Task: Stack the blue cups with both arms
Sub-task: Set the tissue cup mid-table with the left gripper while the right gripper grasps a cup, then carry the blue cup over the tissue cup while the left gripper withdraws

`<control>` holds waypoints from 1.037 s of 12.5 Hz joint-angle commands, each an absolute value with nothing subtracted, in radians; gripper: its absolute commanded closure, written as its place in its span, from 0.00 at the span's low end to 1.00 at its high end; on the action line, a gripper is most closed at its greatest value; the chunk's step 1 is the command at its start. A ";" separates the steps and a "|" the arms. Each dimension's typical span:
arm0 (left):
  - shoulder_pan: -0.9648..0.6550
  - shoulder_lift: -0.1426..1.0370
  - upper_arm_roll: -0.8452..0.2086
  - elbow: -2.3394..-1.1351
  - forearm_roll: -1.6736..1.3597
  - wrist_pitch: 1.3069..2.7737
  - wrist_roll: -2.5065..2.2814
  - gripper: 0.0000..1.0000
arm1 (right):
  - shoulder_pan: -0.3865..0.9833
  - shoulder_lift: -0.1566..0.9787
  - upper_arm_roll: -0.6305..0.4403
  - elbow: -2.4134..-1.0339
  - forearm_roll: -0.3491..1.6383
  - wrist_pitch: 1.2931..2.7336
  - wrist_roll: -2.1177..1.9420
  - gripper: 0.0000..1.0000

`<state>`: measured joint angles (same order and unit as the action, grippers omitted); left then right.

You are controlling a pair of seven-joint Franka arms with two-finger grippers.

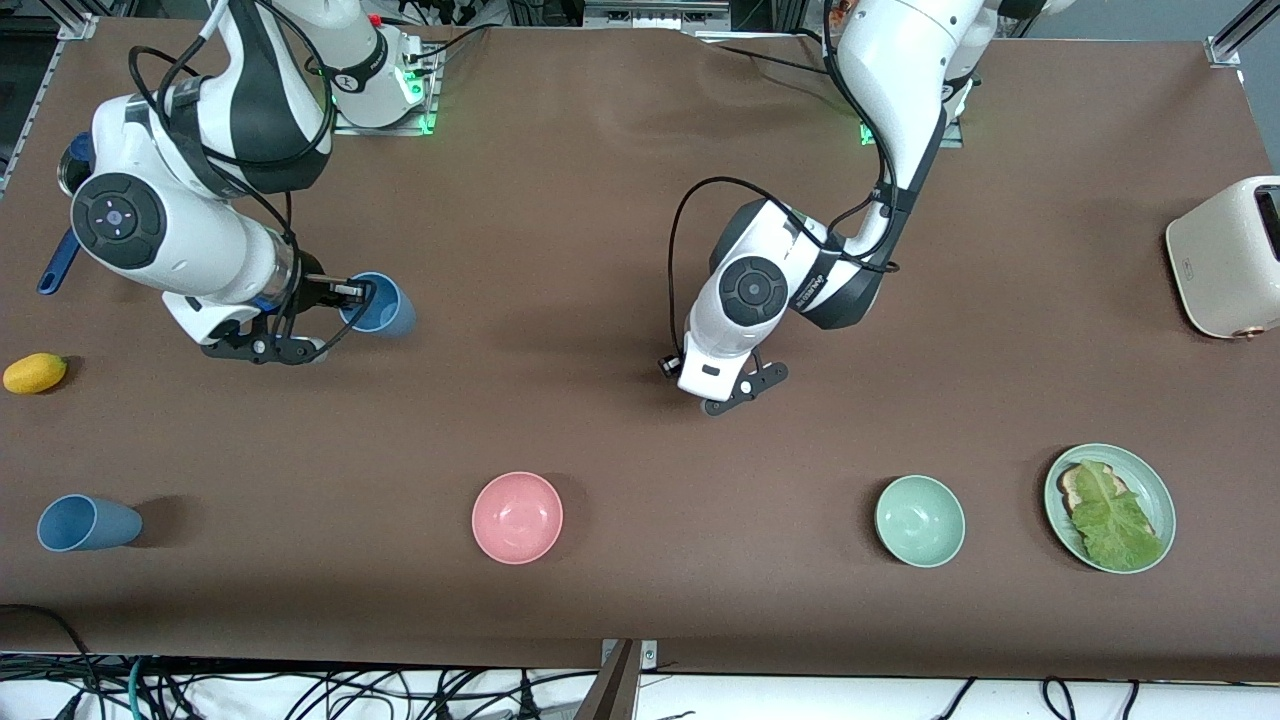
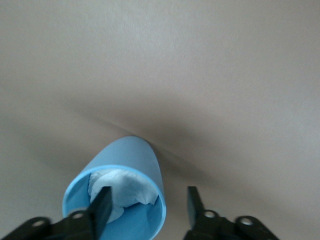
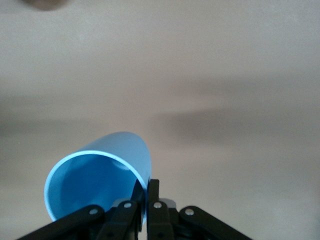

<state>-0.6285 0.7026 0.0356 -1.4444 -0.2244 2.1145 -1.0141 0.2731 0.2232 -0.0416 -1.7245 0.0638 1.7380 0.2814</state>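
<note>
Pinching the rim of a blue cup (image 1: 378, 304), right gripper (image 1: 345, 292) is closed; left gripper (image 2: 147, 202) straddles a patch-lined cup's (image 2: 116, 190) wall, fingers parted.

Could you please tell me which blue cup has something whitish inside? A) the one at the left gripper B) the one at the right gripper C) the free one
A: the blue cup at the left gripper holds a whitish wad; the other blue cup, in the right gripper, is plain blue inside.

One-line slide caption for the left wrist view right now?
Left gripper open, one finger inside the rim of a blue cup with a whitish patch inside, its other finger outside, above the brown table.
</note>
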 commanded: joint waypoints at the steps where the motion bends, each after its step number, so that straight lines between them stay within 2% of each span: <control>1: -0.568 0.666 0.041 -1.404 -0.236 2.021 -0.993 0.00 | 0.284 0.261 -0.046 -1.646 0.139 1.706 0.334 1.00; 5: -0.399 0.591 0.044 -1.346 -0.236 1.762 -0.737 0.00 | 0.389 0.333 -0.046 -1.542 0.170 1.709 0.500 1.00; 7: -0.303 0.568 0.046 -1.333 -0.235 1.674 -0.591 0.00 | 0.484 0.412 -0.048 -1.449 0.167 1.716 0.642 1.00; 11: -0.140 0.540 0.049 -1.333 -0.100 1.611 -0.305 0.00 | 0.633 0.544 -0.049 -1.252 0.166 1.755 0.929 1.00; 13: -0.083 0.540 0.049 -1.335 -0.063 1.611 -0.153 0.00 | 0.696 0.581 -0.049 -1.210 0.167 1.834 1.082 1.00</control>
<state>-0.1188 0.5470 0.0621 -1.3369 -0.0993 1.6286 -0.2664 0.6534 0.5278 -0.0368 -1.2999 0.1564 1.8061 0.9727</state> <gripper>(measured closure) 0.000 0.952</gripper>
